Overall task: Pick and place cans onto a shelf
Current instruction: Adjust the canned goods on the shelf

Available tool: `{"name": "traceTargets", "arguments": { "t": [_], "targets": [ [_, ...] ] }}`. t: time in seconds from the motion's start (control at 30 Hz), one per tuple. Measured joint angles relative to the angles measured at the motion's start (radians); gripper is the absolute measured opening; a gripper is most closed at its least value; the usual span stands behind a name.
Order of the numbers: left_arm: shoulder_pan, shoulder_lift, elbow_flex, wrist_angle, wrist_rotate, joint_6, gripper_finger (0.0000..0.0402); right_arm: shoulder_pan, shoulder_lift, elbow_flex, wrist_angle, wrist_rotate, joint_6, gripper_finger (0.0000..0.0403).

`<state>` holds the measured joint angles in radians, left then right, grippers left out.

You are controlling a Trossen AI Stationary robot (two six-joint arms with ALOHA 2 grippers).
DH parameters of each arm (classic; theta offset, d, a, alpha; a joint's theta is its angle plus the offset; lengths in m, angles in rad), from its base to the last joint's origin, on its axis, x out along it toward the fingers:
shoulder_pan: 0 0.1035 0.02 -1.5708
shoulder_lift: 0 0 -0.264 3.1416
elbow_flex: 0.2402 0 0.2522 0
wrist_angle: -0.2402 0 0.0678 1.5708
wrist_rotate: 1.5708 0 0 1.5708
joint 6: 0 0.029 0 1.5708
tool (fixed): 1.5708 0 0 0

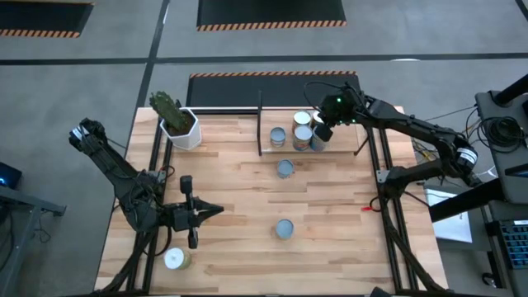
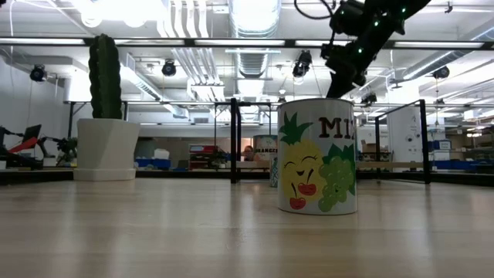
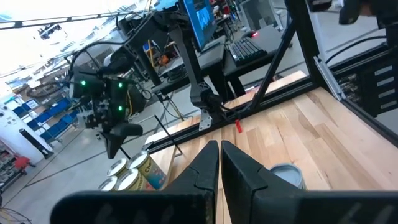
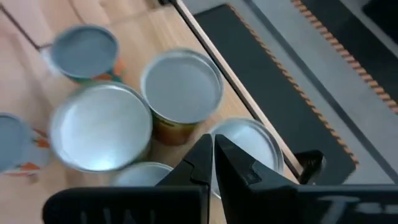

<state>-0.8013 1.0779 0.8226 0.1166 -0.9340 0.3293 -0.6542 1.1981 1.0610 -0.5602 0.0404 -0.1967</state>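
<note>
High view: eight cans countable. About five cluster on the shelf (image 1: 330,136) under the right hand (image 1: 322,132), closed and empty; one can (image 1: 285,168) and another (image 1: 284,228) stand on the desk (image 1: 239,206), a white-topped one (image 1: 174,259) near the left hand (image 1: 206,211), closed and empty.
Low view: fruit-label can (image 2: 318,156) hides others.
Right wrist: six tops (image 4: 181,84), some cut off.
Left wrist: fingers (image 3: 205,168) together.

Dark right arm reaching far-centre, its two-finger right gripper (image 1: 322,132) closed; dark left arm near-left, left gripper (image 1: 212,210) closed.
</note>
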Motion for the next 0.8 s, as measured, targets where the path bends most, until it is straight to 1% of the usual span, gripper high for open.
{"name": "traceTargets", "arguments": {
  "t": [0.07, 0.3, 0.43, 0.8],
  "targets": [
    [0.000, 0.000, 0.000, 0.002, 0.000, -0.005, 0.0000, -0.016, 0.013, -0.009, 0.001, 0.014, 0.003, 0.0009],
    [0.000, 0.000, 0.000, 0.004, 0.001, -0.007, 0.0000, -0.040, 0.053, -0.052, 0.082, 0.024, 0.003, 0.0009],
    [0.000, 0.000, 0.000, 0.004, 0.001, -0.006, 0.0000, -0.040, 0.067, -0.052, 0.081, 0.065, 0.002, 0.0009],
    [0.000, 0.000, 0.000, 0.004, 0.001, -0.005, 0.0000, -0.040, 0.082, -0.053, 0.084, 0.066, 0.004, 0.0009]
  ]
}}
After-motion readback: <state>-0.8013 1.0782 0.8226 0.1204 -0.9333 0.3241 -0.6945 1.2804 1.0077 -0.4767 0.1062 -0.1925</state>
